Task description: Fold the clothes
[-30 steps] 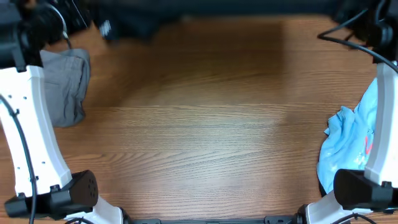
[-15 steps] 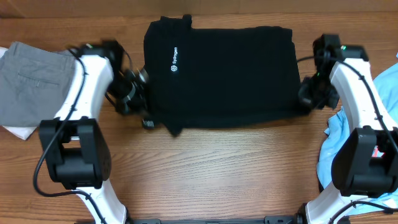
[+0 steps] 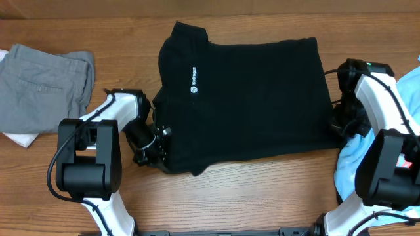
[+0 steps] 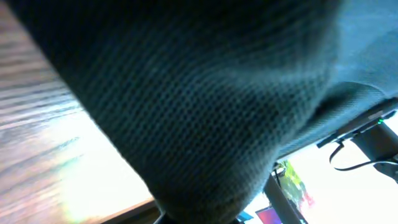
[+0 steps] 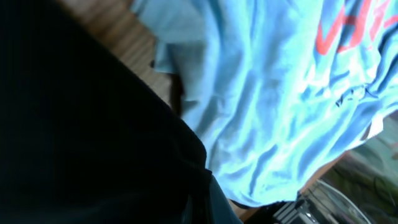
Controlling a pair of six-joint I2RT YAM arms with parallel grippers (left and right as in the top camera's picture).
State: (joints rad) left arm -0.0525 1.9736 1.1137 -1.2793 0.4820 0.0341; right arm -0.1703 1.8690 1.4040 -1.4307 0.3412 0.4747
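Note:
The black shirt (image 3: 249,98) lies spread flat across the middle of the table, with a small white logo (image 3: 193,78) near its left side. My left gripper (image 3: 156,141) is at its front left corner, shut on bunched fabric. Black knit (image 4: 205,93) fills the left wrist view and hides the fingers. My right gripper (image 3: 338,124) grips the shirt's front right edge. Black cloth (image 5: 74,124) covers its jaws. The light blue T-shirt (image 5: 267,93) with red print lies crumpled just right of it, and it also shows in the overhead view (image 3: 351,167).
Folded grey trousers (image 3: 46,85) lie at the far left on something white (image 3: 16,139). The blue T-shirt lies at the table's right edge beside the right arm's base. Bare wood (image 3: 249,190) lies in front of the black shirt.
Both grippers have lowered the black shirt from the air onto the table. It now lies nearer and slightly turned.

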